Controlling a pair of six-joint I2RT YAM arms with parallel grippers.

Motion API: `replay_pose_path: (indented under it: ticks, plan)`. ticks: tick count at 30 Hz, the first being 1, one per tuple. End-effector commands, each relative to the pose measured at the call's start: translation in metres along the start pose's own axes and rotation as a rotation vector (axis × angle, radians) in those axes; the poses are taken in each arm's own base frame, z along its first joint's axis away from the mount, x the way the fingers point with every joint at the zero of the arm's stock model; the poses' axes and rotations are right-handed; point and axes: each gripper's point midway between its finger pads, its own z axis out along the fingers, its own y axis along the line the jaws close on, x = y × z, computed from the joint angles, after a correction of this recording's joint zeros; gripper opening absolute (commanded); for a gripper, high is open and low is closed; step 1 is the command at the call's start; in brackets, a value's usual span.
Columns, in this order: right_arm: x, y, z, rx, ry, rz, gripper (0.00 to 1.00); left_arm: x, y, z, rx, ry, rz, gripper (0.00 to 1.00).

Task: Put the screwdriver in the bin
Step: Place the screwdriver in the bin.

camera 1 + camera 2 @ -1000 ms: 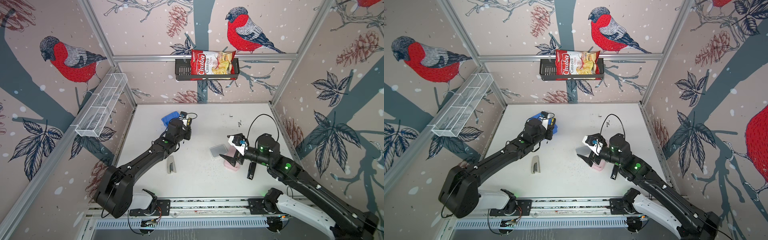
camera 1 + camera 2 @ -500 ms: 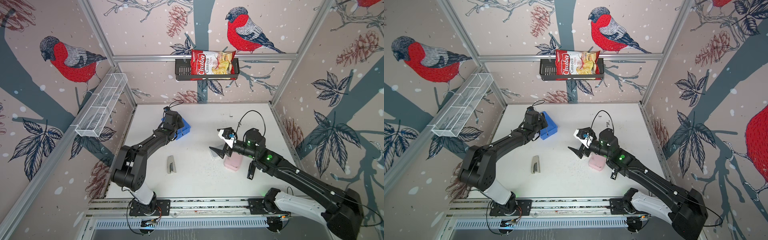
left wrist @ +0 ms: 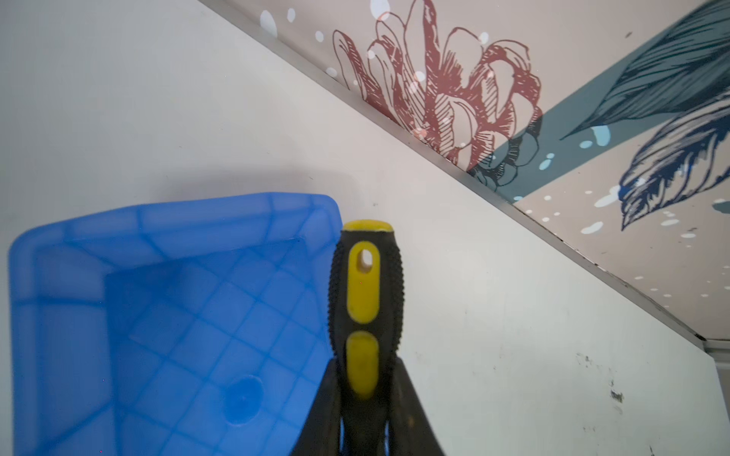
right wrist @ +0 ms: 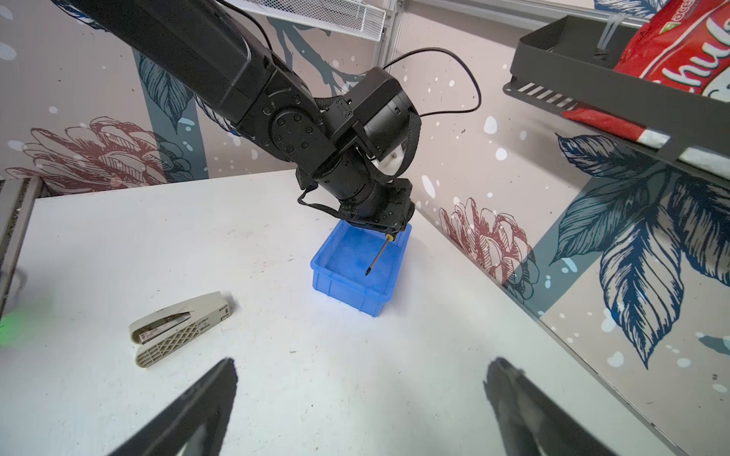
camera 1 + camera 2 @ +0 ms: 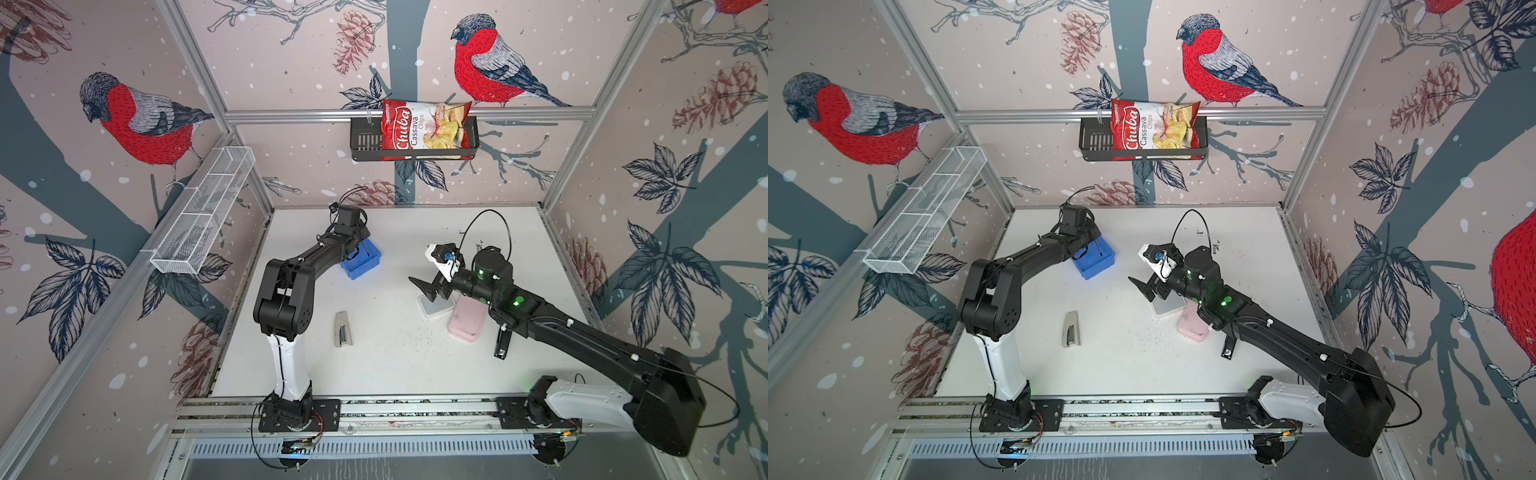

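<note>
screwdriver (image 3: 361,300) clamped between left jaws, shaft over bin (image 4: 343,290)

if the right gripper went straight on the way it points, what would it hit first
Most likely the blue bin, since the right gripper seems angled toward it; depth is unclear.

One screwdriver (image 4: 378,256). One blue bin (image 5: 360,272), at ten o'clock on the table (image 5: 395,365). Two staplers: silver stapler (image 5: 343,329) at eight o'clock, black stapler (image 5: 502,343) at four. Two flat cases near the middle: white case (image 5: 436,309) and pink case (image 5: 467,324). Two wall baskets: white wire basket (image 5: 203,216) and black basket (image 5: 365,143). One chip bag (image 5: 426,131). Two robot arms: left arm (image 5: 316,253) and right arm (image 5: 582,336).
</note>
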Motion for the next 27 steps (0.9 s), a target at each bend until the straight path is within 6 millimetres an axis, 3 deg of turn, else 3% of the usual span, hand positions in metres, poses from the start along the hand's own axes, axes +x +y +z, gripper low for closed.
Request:
replay_pose_path:
  ticks: [1,10,18,21,27]
  plan:
    - [-0.006,-0.001,0.002,0.006,-0.025,-0.013,0.98,0.010,0.011,0.007,-0.024,0.057,-0.020,0.00]
    - [0.001,0.009,0.007,-0.018,0.019,-0.051,0.99,0.029,0.030,0.026,-0.045,0.128,-0.069,0.00]
    - [0.002,0.009,0.004,-0.012,0.030,-0.051,0.99,0.032,0.040,0.033,-0.078,0.131,-0.066,0.01]
    - [0.000,0.005,0.003,0.008,0.027,-0.037,0.99,0.027,0.043,0.031,-0.099,0.116,-0.049,0.20]
    - [-0.004,0.002,0.003,0.020,0.007,-0.024,0.99,0.014,0.033,0.019,-0.077,0.090,-0.031,0.45]
